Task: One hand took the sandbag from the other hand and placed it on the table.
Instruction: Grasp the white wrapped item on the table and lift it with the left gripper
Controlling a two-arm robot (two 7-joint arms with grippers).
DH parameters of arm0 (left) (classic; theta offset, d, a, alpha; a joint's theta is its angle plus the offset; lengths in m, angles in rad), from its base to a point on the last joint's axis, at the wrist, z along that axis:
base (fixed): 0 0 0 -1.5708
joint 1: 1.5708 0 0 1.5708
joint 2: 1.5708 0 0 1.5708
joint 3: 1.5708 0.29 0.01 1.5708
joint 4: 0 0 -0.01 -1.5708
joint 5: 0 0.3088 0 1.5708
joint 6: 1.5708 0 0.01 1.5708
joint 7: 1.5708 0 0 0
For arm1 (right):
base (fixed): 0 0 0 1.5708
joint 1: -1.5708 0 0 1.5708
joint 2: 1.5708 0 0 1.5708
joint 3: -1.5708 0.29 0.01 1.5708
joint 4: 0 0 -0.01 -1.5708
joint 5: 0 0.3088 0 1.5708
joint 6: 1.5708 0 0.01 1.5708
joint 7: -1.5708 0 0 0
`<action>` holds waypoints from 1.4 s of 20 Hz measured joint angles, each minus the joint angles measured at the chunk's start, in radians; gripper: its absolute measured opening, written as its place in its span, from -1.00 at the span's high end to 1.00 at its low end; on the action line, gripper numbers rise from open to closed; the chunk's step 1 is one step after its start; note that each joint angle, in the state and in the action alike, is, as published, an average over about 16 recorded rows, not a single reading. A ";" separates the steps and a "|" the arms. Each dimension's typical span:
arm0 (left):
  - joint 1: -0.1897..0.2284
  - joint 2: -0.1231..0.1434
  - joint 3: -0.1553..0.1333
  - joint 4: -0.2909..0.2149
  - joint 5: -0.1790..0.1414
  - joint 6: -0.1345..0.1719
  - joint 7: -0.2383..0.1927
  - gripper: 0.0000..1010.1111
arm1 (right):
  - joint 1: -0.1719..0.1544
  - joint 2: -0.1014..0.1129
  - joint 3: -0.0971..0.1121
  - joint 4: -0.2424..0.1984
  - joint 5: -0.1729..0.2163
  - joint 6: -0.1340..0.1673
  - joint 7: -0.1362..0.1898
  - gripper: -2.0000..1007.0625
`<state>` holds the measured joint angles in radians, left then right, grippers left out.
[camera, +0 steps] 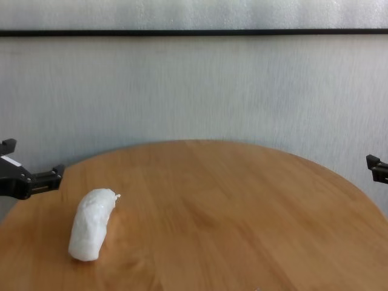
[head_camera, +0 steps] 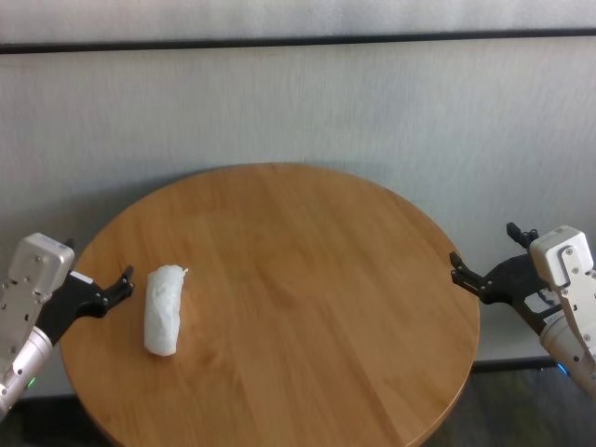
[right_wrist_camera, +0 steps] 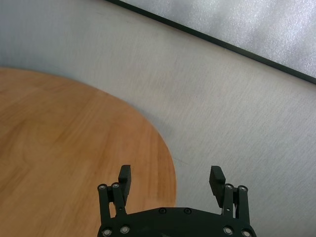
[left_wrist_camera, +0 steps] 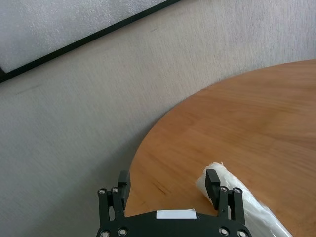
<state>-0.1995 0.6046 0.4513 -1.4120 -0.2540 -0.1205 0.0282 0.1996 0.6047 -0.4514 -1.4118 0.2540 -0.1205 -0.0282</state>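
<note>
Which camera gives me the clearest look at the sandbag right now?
The head view: the whole sandbag lies unobstructed on the table. The chest view also shows it whole, at a lower angle. The left wrist view shows part, behind a finger. The right wrist view shows none.

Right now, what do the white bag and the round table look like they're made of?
The sandbag looks like thin, glossy white plastic film: it is lumpy and wrinkled, with a twisted tip. What fills it cannot be seen. The table looks like smooth orange-brown wood or wood veneer, with faint plank lines and grain and a soft sheen.
</note>
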 joint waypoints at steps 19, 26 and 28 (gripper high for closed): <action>0.000 0.000 0.000 0.000 0.000 0.000 0.000 -0.98 | 0.000 0.000 0.000 0.000 0.000 0.000 0.000 -0.99; 0.000 0.000 0.000 0.000 0.000 0.000 0.000 -0.98 | 0.000 0.000 0.000 0.000 0.000 0.000 0.000 -0.99; 0.000 0.000 0.000 0.000 0.000 0.000 0.000 -0.98 | 0.000 0.000 0.000 0.000 0.000 0.000 0.000 -0.99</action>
<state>-0.1995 0.6046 0.4513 -1.4120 -0.2540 -0.1205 0.0282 0.1996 0.6047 -0.4514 -1.4118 0.2540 -0.1205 -0.0283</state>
